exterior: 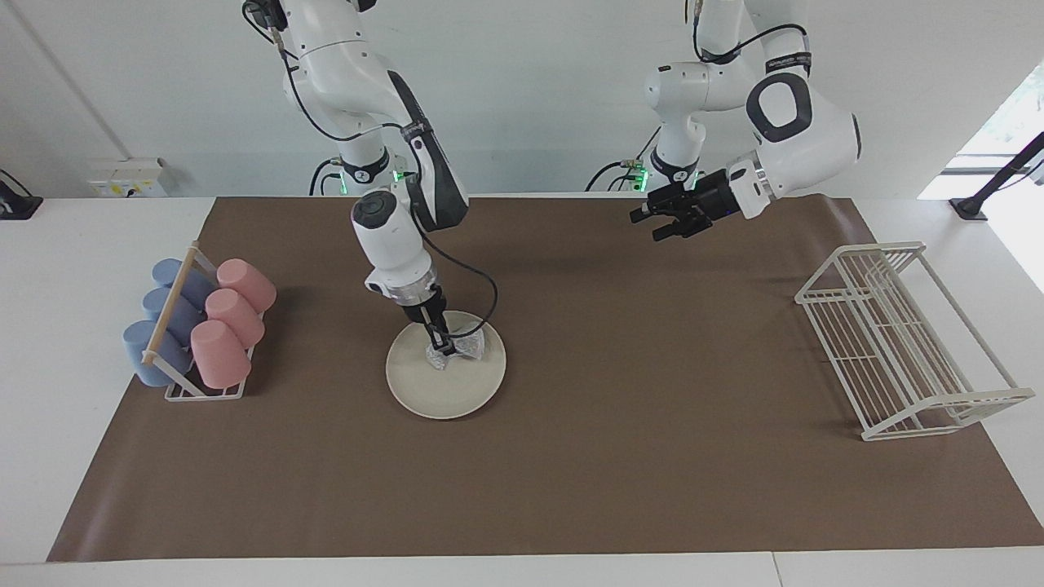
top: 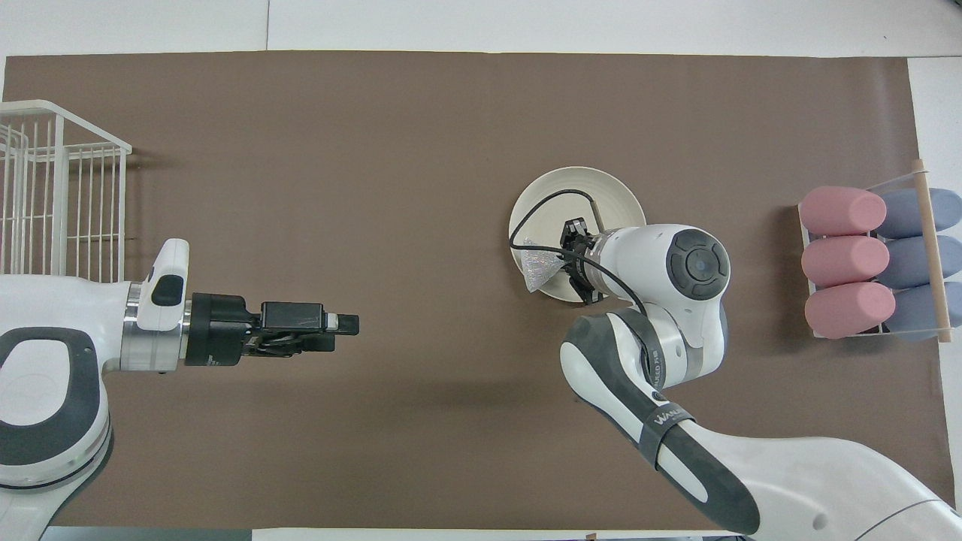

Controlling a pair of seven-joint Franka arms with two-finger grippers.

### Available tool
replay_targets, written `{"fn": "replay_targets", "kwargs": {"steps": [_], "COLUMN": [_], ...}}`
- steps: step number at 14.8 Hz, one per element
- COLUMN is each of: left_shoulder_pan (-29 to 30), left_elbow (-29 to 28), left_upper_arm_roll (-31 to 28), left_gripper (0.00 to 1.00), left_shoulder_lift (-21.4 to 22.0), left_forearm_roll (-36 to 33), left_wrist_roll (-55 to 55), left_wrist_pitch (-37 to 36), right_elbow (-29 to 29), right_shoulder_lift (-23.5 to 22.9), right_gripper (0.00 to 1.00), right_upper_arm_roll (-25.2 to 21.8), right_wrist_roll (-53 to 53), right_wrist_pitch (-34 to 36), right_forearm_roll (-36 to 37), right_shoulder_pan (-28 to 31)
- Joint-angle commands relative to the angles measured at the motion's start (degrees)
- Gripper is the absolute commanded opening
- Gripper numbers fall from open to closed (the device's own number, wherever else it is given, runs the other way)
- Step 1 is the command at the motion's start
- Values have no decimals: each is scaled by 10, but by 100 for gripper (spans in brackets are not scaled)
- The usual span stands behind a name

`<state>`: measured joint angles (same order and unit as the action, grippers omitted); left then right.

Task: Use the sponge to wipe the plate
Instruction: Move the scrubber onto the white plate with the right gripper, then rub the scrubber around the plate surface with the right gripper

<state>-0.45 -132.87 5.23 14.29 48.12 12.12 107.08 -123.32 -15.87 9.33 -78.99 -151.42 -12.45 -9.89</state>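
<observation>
- right gripper (exterior: 441,346) pinches the sponge (exterior: 458,348), fingertips clamped on the wad's middle, pointing steeply down
- sponge is pressed on the plate (exterior: 424,391), on the half nearer the robots, roughly 12 to 1 o'clock of the plate's face in the facing view (silvery mesh bunches out on both sides of the fingers)
- overhead view: sponge (top: 539,265) sits at about 7 o'clock on the plate (top: 601,188), reaching its rim; right gripper (top: 569,255) and wrist cover the plate's 5 o'clock part
- plate lies flat on the brown mat (exterior: 571,489), near the mat's middle, shifted toward the right arm's end
- black cable (exterior: 481,285) loops from the right wrist over the plate's edge
- left gripper (exterior: 662,220) hangs over bare mat near the edge closest to the robots, well apart from the plate, jaws spread, nothing between them (arm is moving toward the white wire rack's end)
- cup rack (exterior: 183,326) at the right arm's end: 3 pink cups (exterior: 232,314) and 3 blue cups (exterior: 159,318) lying on their sides, at 9 o'clock from the plate in the facing view
- white wire rack (exterior: 897,342) at the left arm's end, at 3 o'clock from the plate in the facing view, well apart from it
</observation>
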Motion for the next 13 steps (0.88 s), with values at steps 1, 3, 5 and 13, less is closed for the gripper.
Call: {"fn": "replay_targets", "kwargs": {"steps": [1,3,5,13], "left_shoulder_pan": [22,33,33,48], "left_elbow": [38,61,64,64], "left_upper_arm_roll": [5,5,5,4], "left_gripper": [100,100,100,100], "left_shoulder_lift": [-8,-15,-16,-15], "left_forearm_roll": [-133,-204,-265,-312], "left_wrist_roll": [1,0,1,-1], "left_wrist_pitch": [7,5,8,8], "right_elbow": [-6,-6,-7,-7], "right_shoulder_lift": [-18,-18,-22,-45], "right_gripper": [0,0,0,0], "right_upper_arm_roll": [6,6,8,5], "right_wrist_roll": [76,81,59,43], "right_wrist_pitch": [-8,-9,-11,-76], "right_forearm_roll": [-12,-12,-18,-103], "right_shoulder_pan": [37,38,26,-27]}}
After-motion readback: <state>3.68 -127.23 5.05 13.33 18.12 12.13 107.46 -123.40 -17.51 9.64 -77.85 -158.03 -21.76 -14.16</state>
